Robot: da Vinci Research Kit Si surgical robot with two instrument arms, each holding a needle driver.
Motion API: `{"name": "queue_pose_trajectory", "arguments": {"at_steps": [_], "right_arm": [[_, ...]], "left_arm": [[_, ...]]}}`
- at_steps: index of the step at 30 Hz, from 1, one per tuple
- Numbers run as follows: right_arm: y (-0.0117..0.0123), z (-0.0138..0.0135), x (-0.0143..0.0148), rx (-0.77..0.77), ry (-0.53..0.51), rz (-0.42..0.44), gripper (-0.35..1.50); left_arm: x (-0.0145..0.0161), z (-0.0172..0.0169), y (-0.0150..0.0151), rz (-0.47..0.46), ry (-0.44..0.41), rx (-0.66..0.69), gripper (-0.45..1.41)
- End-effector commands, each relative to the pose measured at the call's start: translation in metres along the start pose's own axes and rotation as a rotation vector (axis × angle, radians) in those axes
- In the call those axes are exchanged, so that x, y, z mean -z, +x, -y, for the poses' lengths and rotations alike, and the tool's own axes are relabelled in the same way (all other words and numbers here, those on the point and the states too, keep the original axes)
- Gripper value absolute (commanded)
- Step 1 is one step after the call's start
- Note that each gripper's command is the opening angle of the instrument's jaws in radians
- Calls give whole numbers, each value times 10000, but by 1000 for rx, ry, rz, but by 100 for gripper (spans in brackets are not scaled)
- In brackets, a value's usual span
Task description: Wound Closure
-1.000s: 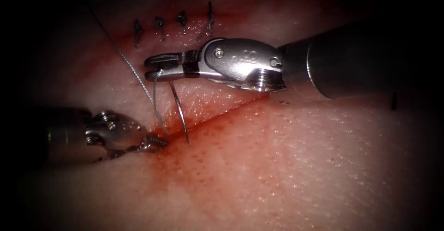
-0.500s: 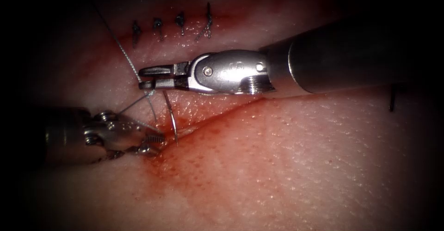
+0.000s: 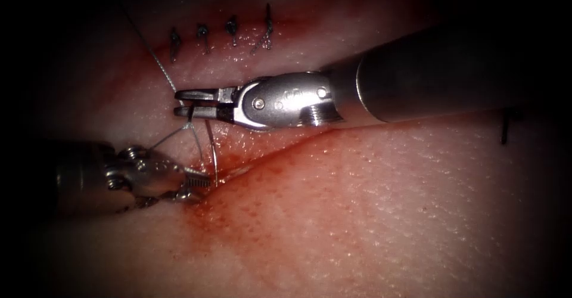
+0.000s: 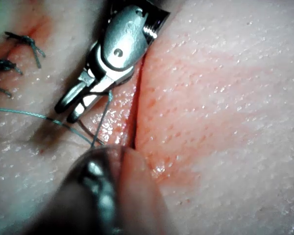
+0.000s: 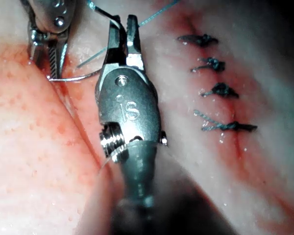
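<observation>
**Needle held at open cut, four stitches placed**

Needle (image 3: 213,146), one, hangs from the right tool (image 3: 189,102), whose jaws clamp its upper end; its point meets the tissue (image 3: 381,214) at the cut (image 3: 280,149). The left tool (image 3: 196,185), jaws parted, holds nothing. One thread (image 3: 156,59) trails away. Four knotted stitches (image 3: 233,28) sit beyond. Red fluid (image 3: 238,208) stains the cut's edges.

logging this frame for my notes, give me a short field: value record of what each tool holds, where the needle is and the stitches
right tool: jaws shut on the needle near its thread end
left tool: jaws open at the needle's tip, not yet gripping it
needle: above the cut's left end, tip at the tissue; whether it is in cannot be told
thread: runs from the right tool up and left
finished stitches: four, beyond the right tool
red fluid: around the cut
</observation>
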Motion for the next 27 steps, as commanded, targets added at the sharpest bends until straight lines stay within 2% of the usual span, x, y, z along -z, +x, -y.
{"name": "queue_pose_trajectory", "arguments": {"at_steps": [1, 9, 20, 27], "right_arm": [[-4, 6, -9, -1, 1, -2, -35], [-6, 23, -10, 6, 62, 5, -35], [-7, 20, -5, -27, 108, 35, -35], [-13, 23, -5, -85, 133, 56, -35]], "left_arm": [[-8, -3, 1, 0, -3, 5, 61], [1, -4, -1, 5, -12, 7, 61], [9, -7, 1, 6, -6, 9, 59], [30, -19, 11, -12, 30, 21, 54]]}}
